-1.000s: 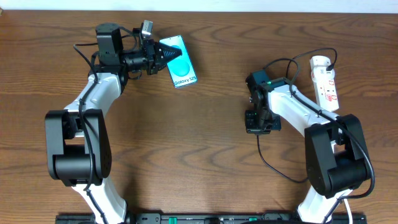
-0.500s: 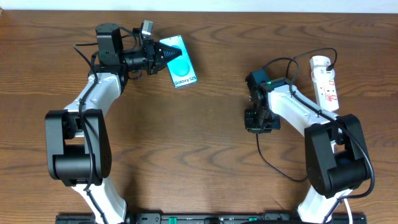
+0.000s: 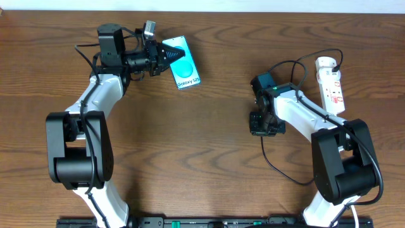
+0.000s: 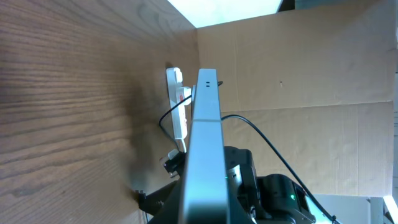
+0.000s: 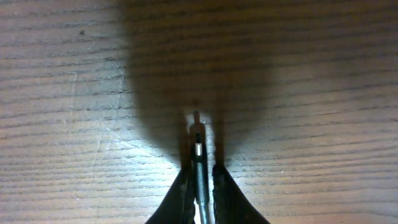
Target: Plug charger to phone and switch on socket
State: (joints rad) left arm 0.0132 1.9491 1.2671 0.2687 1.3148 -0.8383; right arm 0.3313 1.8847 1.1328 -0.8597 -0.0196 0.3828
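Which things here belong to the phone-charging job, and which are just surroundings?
Job: phone, charger, socket.
Surroundings: wooden table, cardboard wall.

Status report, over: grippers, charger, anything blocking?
Left gripper shut on phone edge. Right gripper closing on charger tip, apart from phone. Socket untouched. Only bare table between.
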